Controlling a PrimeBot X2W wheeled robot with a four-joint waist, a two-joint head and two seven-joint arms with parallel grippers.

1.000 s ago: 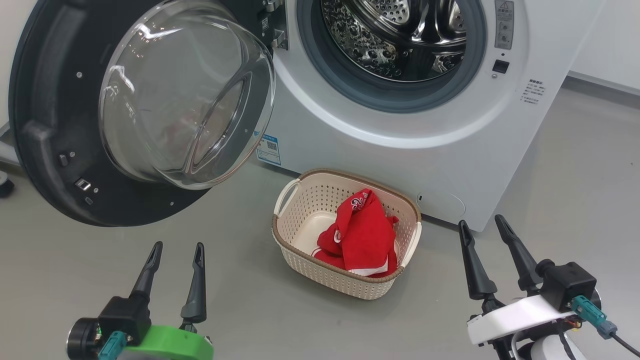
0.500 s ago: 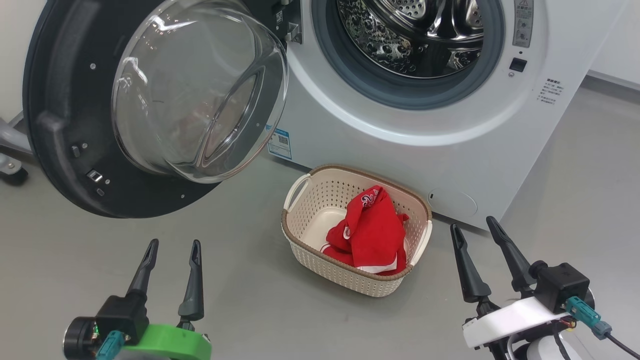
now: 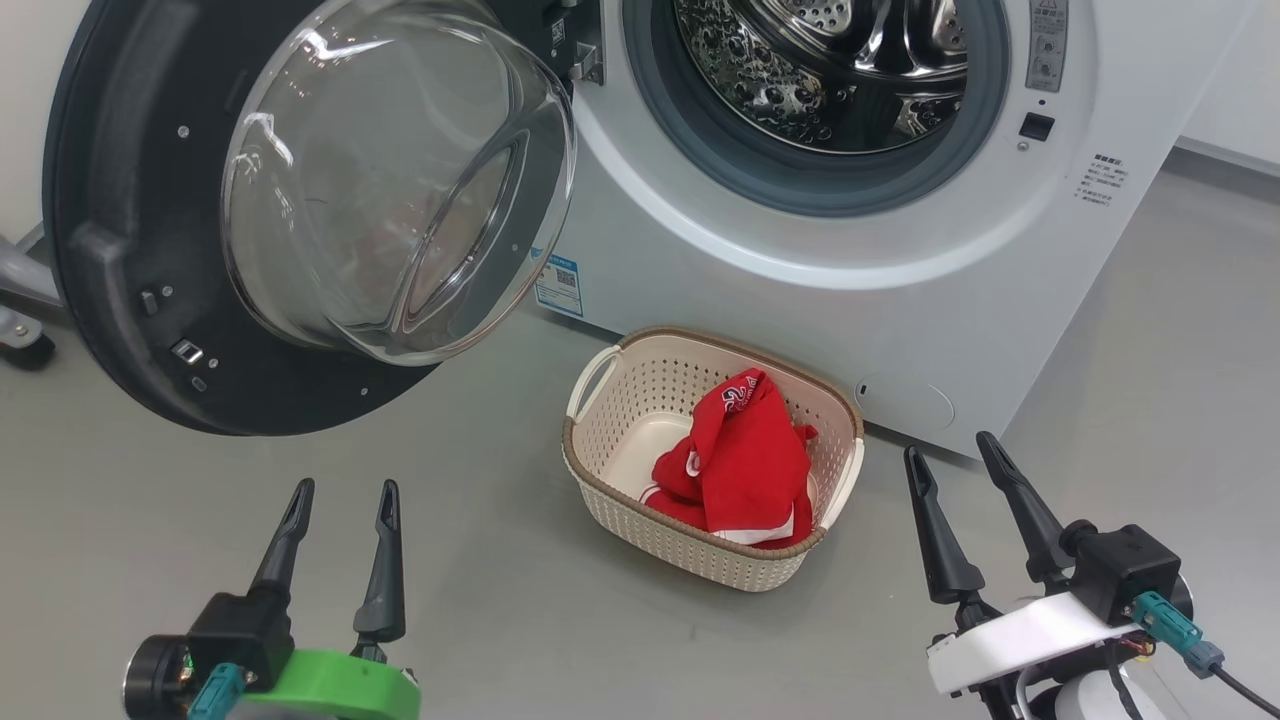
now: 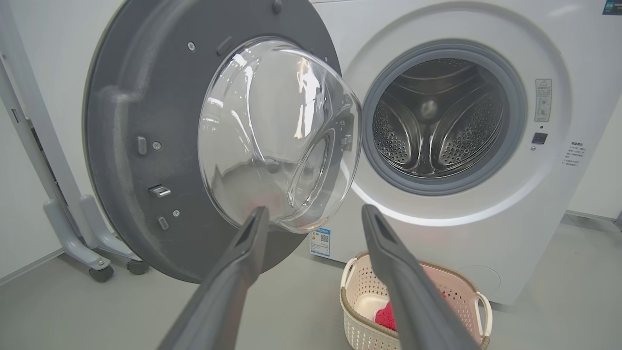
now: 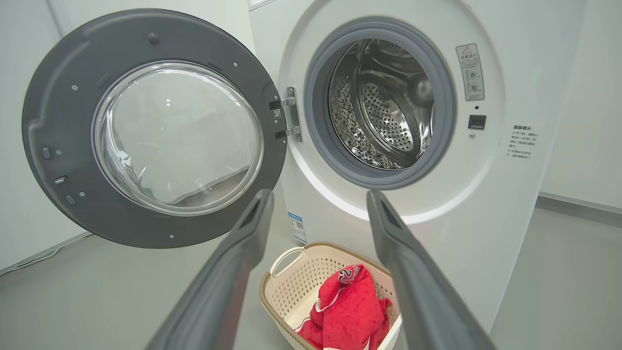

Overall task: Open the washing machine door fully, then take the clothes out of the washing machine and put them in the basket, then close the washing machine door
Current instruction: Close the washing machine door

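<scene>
Left gripper (image 3: 344, 488) and right gripper (image 3: 948, 446): both spread wide, empty, low over the floor. Clothes (image 3: 745, 465) heaped in the basket (image 3: 680, 545), on the floor at the washing machine (image 3: 900, 290) front. Drum (image 3: 800, 70) looks empty. Washing machine door (image 3: 110, 250) stands wide open. Judged step: closing it, likely by pushing its outer rim.

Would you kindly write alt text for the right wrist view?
A white washing machine stands with its round door swung wide open to the left, its steel drum looking empty. Below, red clothes lie in a cream basket, seen between two open dark fingers.
</scene>
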